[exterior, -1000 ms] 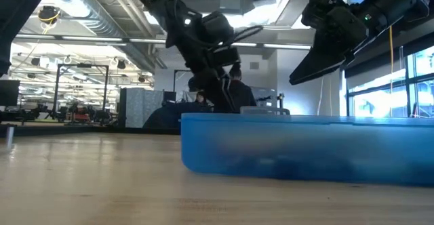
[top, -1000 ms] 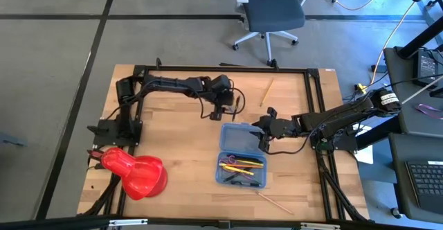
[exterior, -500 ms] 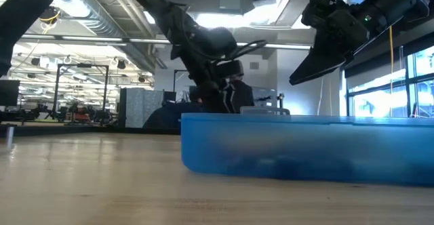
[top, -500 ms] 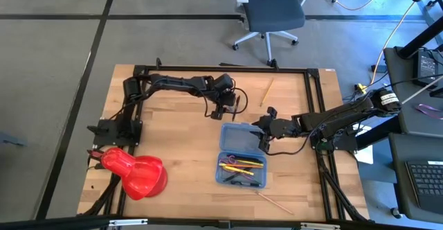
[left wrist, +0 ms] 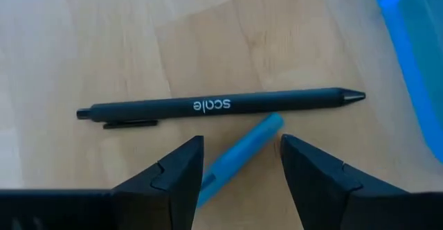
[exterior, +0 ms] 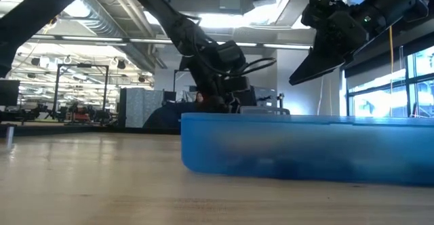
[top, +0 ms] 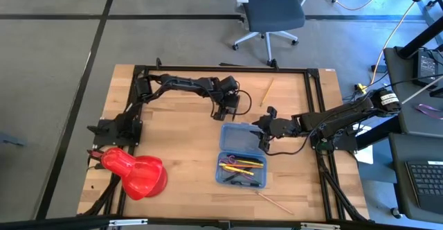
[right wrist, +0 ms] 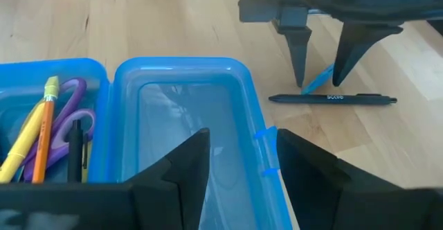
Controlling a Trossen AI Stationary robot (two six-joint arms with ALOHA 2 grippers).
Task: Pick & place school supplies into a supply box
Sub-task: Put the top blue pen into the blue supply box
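**Left wrist view: blue pen lined up between spread fingers, most supplies already boxed**

Left wrist view first: left gripper (left wrist: pixel 239 154) low over the wood, fingers apart, a blue pen (left wrist: pixel 239 157) lying in the gap between them, not yet pinched. Just beyond it, a black pen (left wrist: pixel 221 105) printed "scale", lying crosswise, tip toward the blue case edge.

High view: left gripper (top: pixel 230 109) at the far side of the supply box (top: pixel 241 154), close to its far rim. Box open and flat on the table (top: pixel 180 140), far half bare, near half holding supplies.

Right wrist view: right gripper (right wrist: pixel 239 164) above the empty half of the box, fingers spread, nothing between them. In the filled half, a yellow pencil (right wrist: pixel 31 129), an orange one beside it, purple-handled scissors (right wrist: pixel 69 116) and a dark pen. Farther off, the other arm's fingers straddling the blue pen beside the black one.

Low view: only the blue wall of the box (exterior: pixel 305 147) close up, both arms above and behind it.

Progress, by judgement: well under way, perhaps past half. Still out on the table: the blue pen, the black pen, a yellow pencil (top: pixel 266 91) near the far edge, and a plain wood pencil (top: pixel 275 201) near the front edge, right of the box. A big red blob-shaped object (top: pixel 135 172) at the near left, no part of the job. Next step, likely: closing on the blue pen and carrying it the short way into the box.
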